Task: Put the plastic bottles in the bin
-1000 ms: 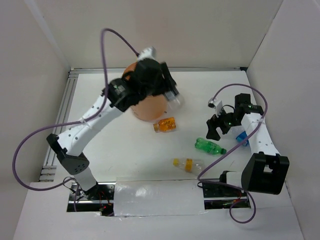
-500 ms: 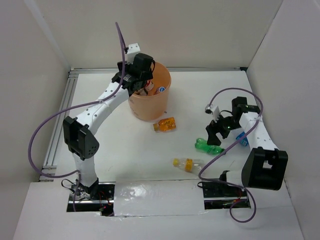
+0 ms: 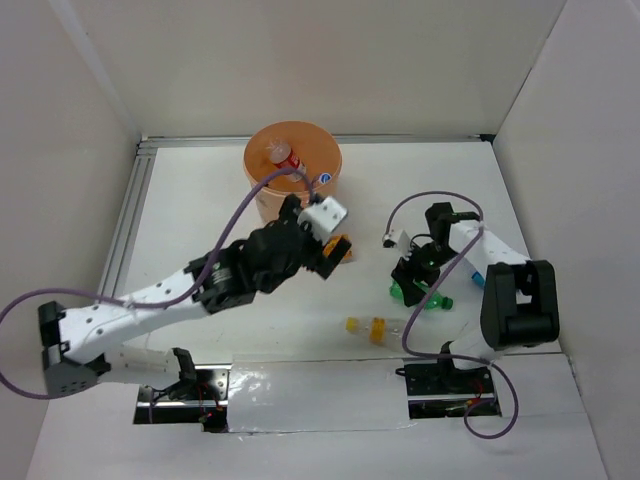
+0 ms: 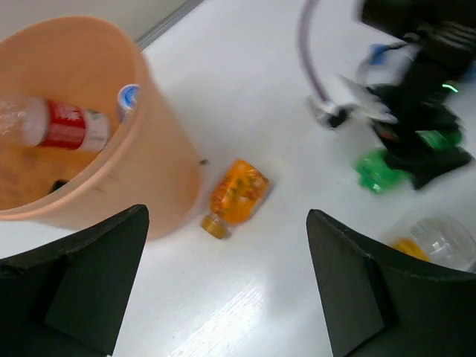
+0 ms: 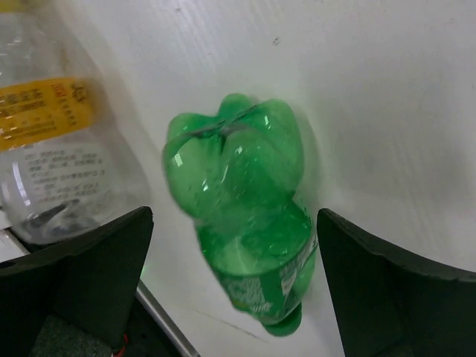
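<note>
The peach bin stands at the back. Inside it lie a clear red-labelled bottle and another bottle showing a blue cap. My left gripper swings open and empty, high above the table and well away from the short orange bottle, which lies beside the bin. My right gripper is open astride the green bottle, fingers apart from it. The yellow-labelled bottle lies close by. A blue-labelled bottle peeks from behind the right arm.
White walls enclose the table on three sides. An aluminium rail runs along the left edge. Purple cables loop off both arms, one above the right wrist. The green bottle and right arm show in the left wrist view.
My left gripper opened over the bin and dropped a clear bottle in, then swung back toward the front, still high above the table. My right gripper lowered over the green bottle.
</note>
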